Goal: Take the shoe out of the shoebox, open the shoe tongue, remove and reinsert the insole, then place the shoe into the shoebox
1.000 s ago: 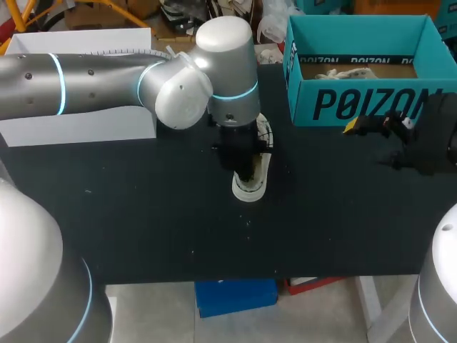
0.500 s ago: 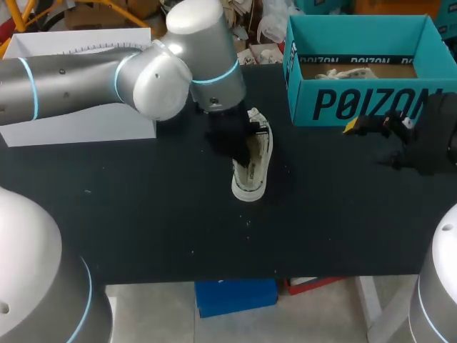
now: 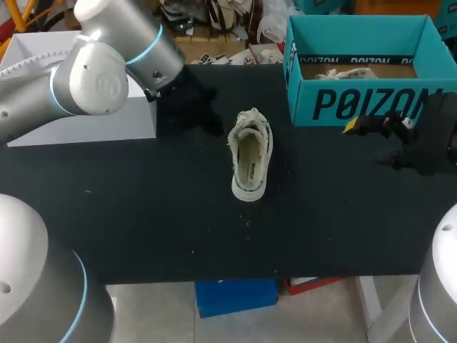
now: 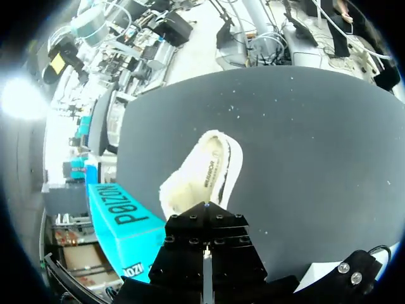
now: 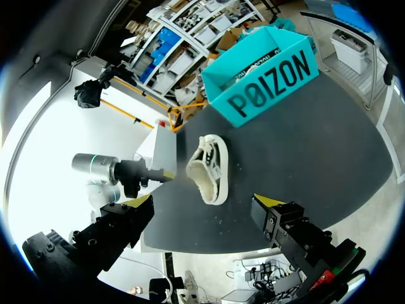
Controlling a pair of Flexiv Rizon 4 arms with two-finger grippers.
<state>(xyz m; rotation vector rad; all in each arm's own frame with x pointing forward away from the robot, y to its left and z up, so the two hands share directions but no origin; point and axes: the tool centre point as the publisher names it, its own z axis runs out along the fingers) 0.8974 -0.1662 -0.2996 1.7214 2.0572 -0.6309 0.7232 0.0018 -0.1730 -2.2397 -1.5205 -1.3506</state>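
Observation:
A cream shoe lies on the black table near its middle, opening up, with a pale insole showing inside. The teal shoebox stands open at the back right with white paper in it. My left gripper hangs shut and empty to the left of the shoe's toe end, clear of it. In the left wrist view the shoe lies just ahead of the shut left gripper. My right gripper is open in front of the shoebox, far right of the shoe. From the right wrist the shoe lies well ahead of my right gripper.
A white box takes up the back left of the table under my left arm. Black tabletop stretches in front of the shoe to the near edge. In the right wrist view the shoebox stands beyond the shoe.
My left arm has drawn back from over the shoe toward the back left, leaving the whole shoe uncovered. The shoe stayed in place. The right arm has not moved.

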